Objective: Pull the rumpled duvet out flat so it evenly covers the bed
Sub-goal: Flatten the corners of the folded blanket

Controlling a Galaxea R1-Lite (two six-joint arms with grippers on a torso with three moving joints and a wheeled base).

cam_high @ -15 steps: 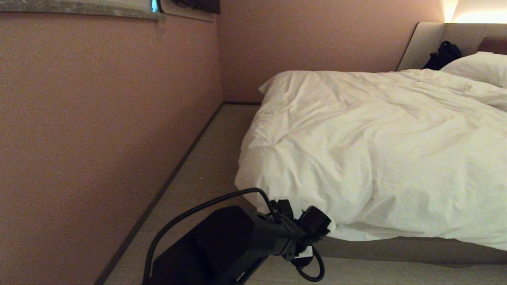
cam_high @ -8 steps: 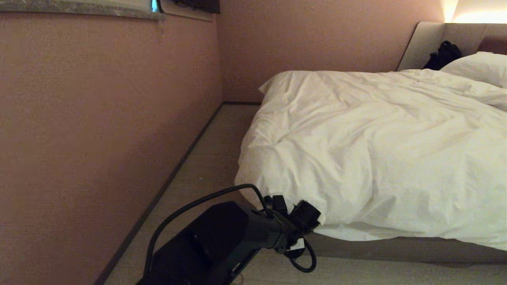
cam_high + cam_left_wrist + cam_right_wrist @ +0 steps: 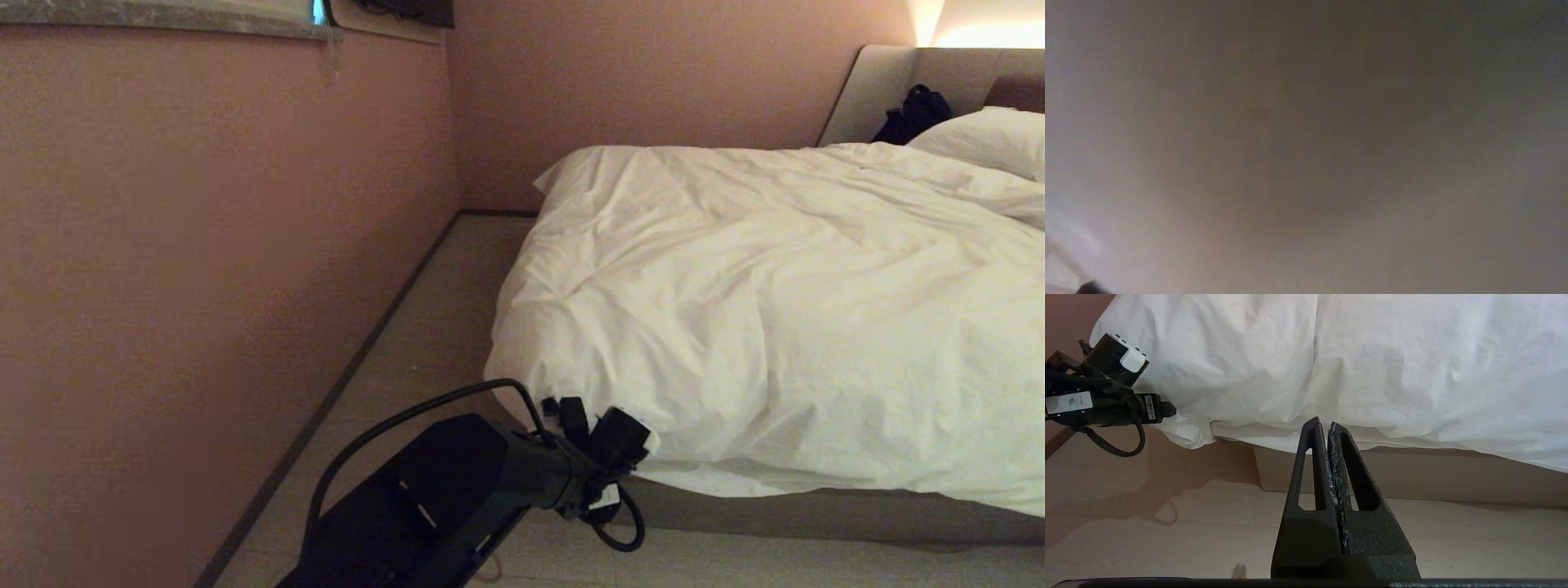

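The white duvet (image 3: 775, 310) lies wrinkled over the bed (image 3: 816, 510) and hangs over its near edge and left corner. My left gripper (image 3: 643, 445) is pressed against the hanging near-left corner of the duvet. Its fingers are hidden by the cloth, and the left wrist view is filled with close, blurred fabric. In the right wrist view the duvet (image 3: 1372, 355) drapes over the beige bed base (image 3: 1412, 473). My right gripper (image 3: 1323, 425) stays low above the floor in front of that base, shut and empty.
A pink wall (image 3: 204, 286) runs close along the left, leaving a narrow strip of floor (image 3: 424, 327) beside the bed. A pillow (image 3: 988, 139) and a black bag (image 3: 914, 114) lie at the padded headboard (image 3: 882, 90).
My left wrist has drawn back a little to the left along the duvet's near corner and rolled slightly. The duvet has barely shifted.
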